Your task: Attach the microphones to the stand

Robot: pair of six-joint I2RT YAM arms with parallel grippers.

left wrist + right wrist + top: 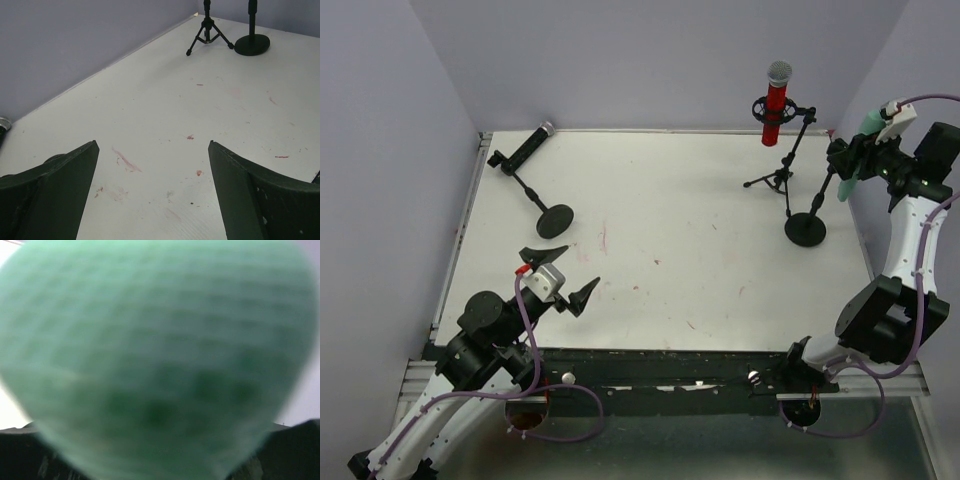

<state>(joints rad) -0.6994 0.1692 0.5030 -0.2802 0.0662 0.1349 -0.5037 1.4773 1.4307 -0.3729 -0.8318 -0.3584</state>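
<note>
The red microphone (pixel 776 101) with a silver mesh head stands upright in the clip of the tripod stand (pixel 774 180) at the back right. My right gripper (pixel 850 160) is opening around the mint-green microphone (pixel 853 152) at the top of the round-base stand (pixel 806 229). Its blurred green mesh head (pixel 155 355) fills the right wrist view. The black microphone (pixel 525 151) sits in the clip of an upright stand (pixel 555 220) at the back left. My left gripper (pixel 568 273) is open and empty above the table's near left, as the left wrist view (pixel 152 145) shows.
The white table (pixel 660 250) has purple walls at the back and sides. In the left wrist view the tripod (pixel 208 35) and round base (pixel 252 45) stand far ahead, and a silver mesh head (pixel 3 123) shows at the left edge.
</note>
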